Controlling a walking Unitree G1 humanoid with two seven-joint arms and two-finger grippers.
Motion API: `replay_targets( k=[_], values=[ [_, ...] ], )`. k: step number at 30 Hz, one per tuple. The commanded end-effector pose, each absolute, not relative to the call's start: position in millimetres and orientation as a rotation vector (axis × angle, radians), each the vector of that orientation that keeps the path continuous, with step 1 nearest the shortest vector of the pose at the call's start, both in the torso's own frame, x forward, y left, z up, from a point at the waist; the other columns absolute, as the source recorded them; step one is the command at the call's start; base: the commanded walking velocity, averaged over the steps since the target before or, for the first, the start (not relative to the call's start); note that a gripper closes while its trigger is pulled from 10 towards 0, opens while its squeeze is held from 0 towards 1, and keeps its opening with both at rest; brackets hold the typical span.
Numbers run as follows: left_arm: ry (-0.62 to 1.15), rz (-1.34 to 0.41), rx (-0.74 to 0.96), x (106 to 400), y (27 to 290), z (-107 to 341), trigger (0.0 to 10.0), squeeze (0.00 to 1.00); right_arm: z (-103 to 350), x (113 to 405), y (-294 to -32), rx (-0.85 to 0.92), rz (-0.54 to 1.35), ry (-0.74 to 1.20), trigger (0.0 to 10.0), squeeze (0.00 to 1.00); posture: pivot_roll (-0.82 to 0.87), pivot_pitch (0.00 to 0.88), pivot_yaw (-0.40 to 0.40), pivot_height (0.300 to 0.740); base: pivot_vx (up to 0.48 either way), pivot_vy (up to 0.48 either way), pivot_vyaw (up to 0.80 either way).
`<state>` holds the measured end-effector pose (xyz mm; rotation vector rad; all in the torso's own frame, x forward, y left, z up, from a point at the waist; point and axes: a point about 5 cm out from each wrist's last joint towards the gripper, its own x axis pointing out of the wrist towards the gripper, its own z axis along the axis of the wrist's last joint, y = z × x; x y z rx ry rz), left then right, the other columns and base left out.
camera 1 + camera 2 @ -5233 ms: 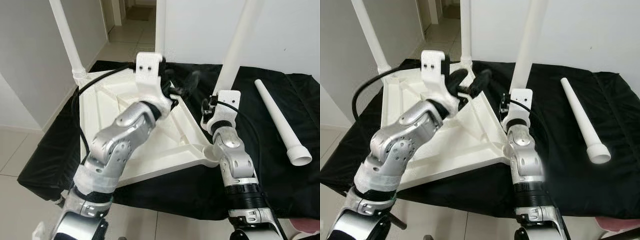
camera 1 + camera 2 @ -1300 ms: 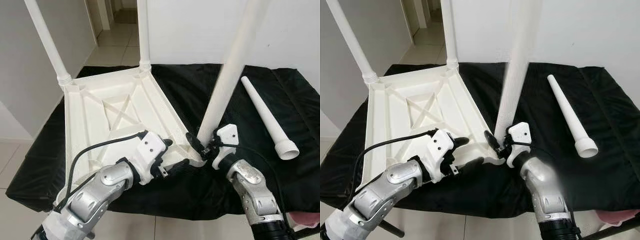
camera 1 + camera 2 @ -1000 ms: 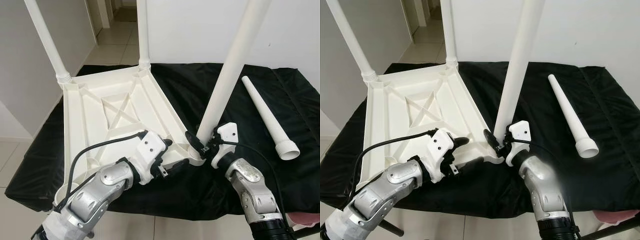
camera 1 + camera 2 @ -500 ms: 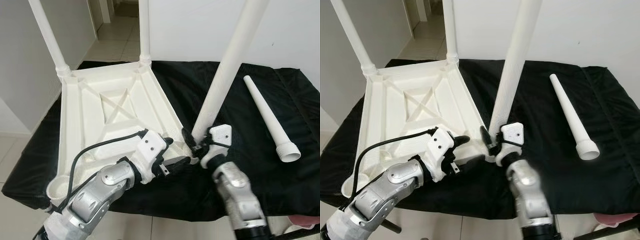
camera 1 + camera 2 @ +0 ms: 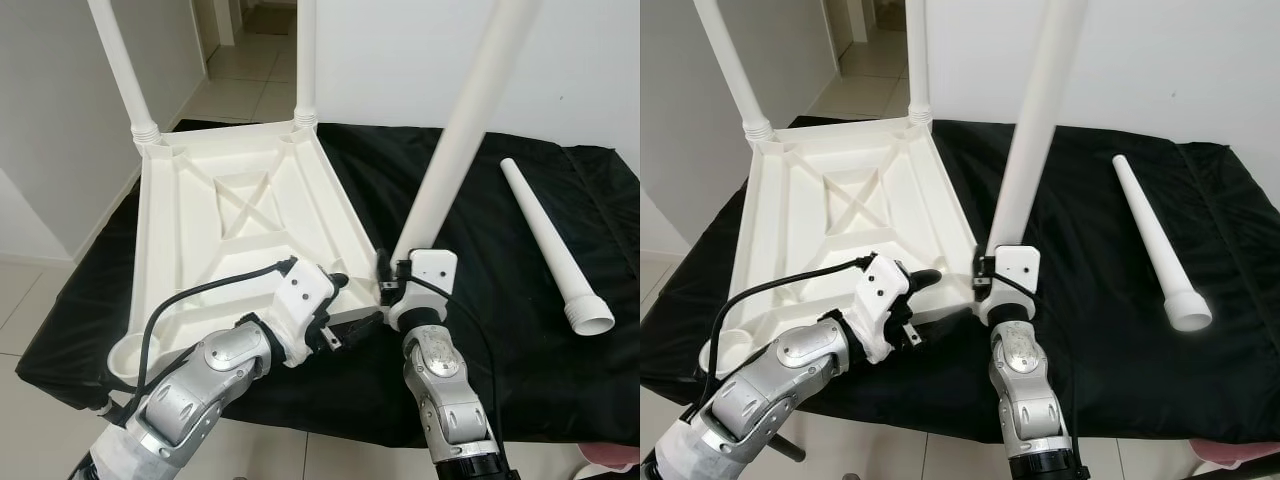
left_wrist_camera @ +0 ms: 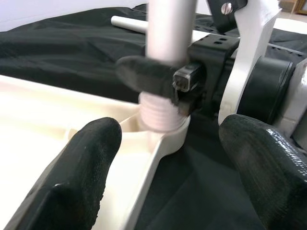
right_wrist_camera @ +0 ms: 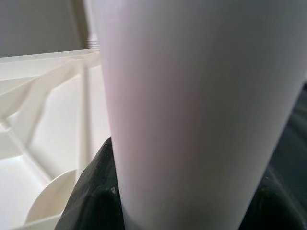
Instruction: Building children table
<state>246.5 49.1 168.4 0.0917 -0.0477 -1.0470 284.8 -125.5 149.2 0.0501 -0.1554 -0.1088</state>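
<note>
Gripping the table leg (image 5: 455, 140) at its near-right corner socket, right claw (image 5: 390, 283) clamps the base; left claw (image 5: 350, 305) open beside the upturned tabletop (image 5: 230, 220).

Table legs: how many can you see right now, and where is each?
4. Two legs stand in the far corner sockets, one leg is gripped by the right gripper at the near corner, and one loose leg lies on the black cloth.
</note>
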Motion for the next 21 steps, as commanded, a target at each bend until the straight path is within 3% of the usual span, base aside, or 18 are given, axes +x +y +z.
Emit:
replay_targets(
  k=[1,11,20,21],
  values=[
    [-0.045,-1.125,0.108,245.8,48.9,167.9,10.0,0.0,128.4,282.1,-133.2,0.098,-0.216,-0.051,10.0,0.0,-0.02,0.042,0.045,0.74,0.0,0.0,0.0],
    [-0.05,-1.14,0.112,247.3,46.7,167.3,10.0,0.0,123.3,278.8,-146.2,0.059,-0.348,-0.029,10.0,0.0,-0.03,0.026,0.037,0.74,0.0,0.0,0.0],
    [-0.049,-1.143,0.109,247.2,45.3,166.1,10.0,0.0,123.1,279.4,-146.1,0.059,-0.358,-0.029,10.0,0.0,-0.04,0.016,0.032,0.74,0.0,0.0,0.0],
    [-0.05,-1.145,0.108,247.0,44.9,165.8,10.0,0.0,125.1,280.0,-145.3,0.061,-0.344,-0.045,10.0,0.14,-0.04,0.014,0.031,0.74,0.0,0.0,0.0]
  ],
)
